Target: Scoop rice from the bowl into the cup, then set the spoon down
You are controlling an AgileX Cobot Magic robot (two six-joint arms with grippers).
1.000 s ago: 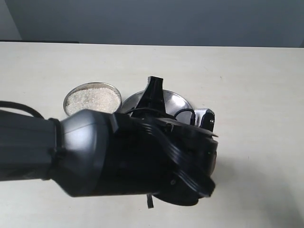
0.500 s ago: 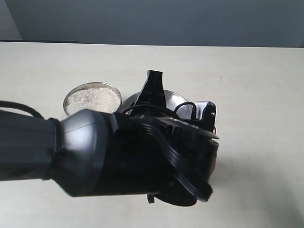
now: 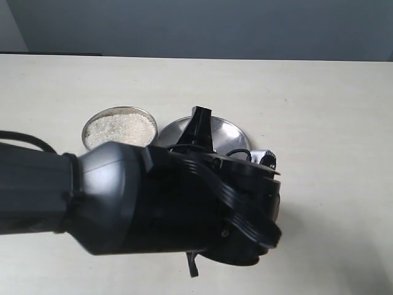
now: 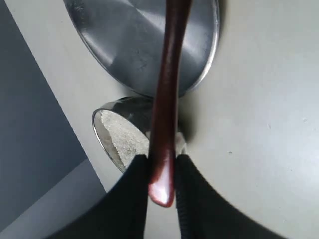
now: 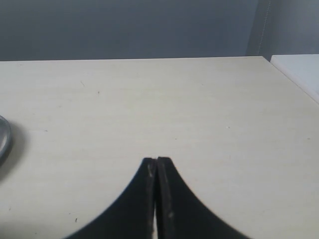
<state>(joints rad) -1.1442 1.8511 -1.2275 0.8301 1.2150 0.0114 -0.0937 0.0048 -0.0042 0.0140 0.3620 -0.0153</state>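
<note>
Between the fingers of the left end effector sits the butt end of the spoon, clenched tight. Its slim reddish-brown handle runs out over the steel plate. The spoon's head is out of frame, so whether it carries grains cannot be told.

The hold looks risky because it is so near the handle's tip. A loaded head would have a long lever, and the spoon could swivel or slide in the narrow fingers and spill grains onto the plate or the worktop.

The bowl stands at 9 o'clock of the plate, just beside it. It is filled almost to the rim with rice, a pale, fine-grained, level heap. A steep dig could push grains over the edge or nudge the light bowl.

No view shows the cup. The right end effector is closed on nothing, over bare worktop.
</note>
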